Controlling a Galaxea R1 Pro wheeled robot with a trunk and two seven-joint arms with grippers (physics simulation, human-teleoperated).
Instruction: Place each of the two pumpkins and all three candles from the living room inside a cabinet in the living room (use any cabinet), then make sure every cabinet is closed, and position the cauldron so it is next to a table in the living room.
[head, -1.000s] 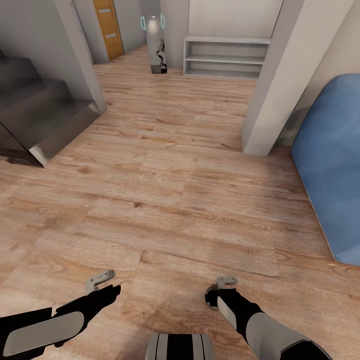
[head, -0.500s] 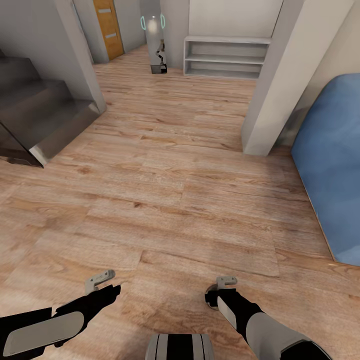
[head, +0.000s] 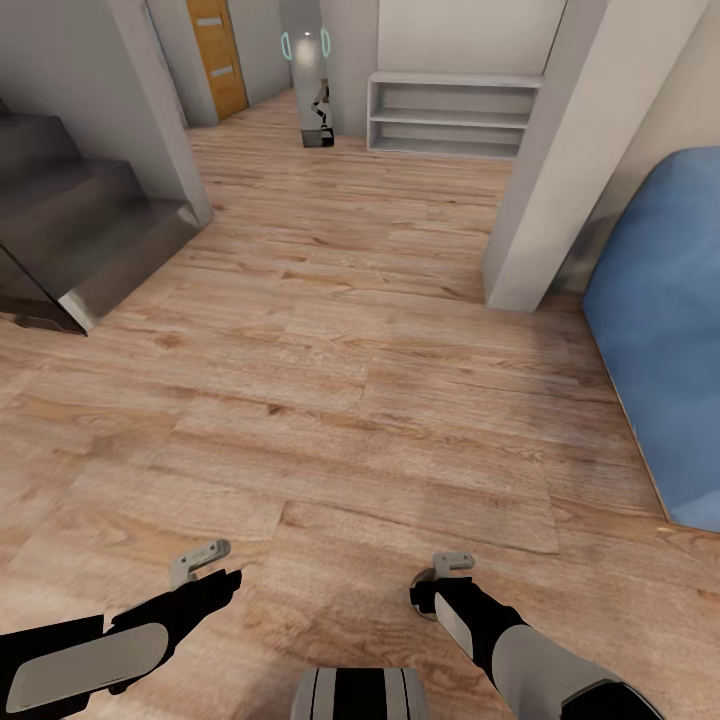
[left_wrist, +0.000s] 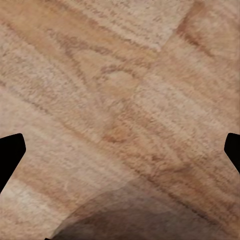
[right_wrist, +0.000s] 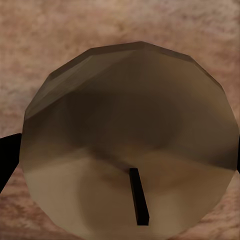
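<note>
You are carrying a candle clamped in the right end effector over the wood floor, well short of the blue sofa, left end effector spread apart and empty, so next, I judge, you are needing to find the cabinet.

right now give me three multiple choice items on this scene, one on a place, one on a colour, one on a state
1. Where is the blue sofa in the head view?
A. right edge
B. left edge
C. far centre

2. What colour is the door at the far left?
A. white
B. orange
C. green

3. What is the right gripper doing?
A. open over bare floor
B. shut on a candle
C. pushing a drawer

Answers:
1 A, it runs down the right side.
2 B, orange panel beyond the stairs.
3 B, the wrist view shows the tan wicked cylinder between the fingers.
</note>
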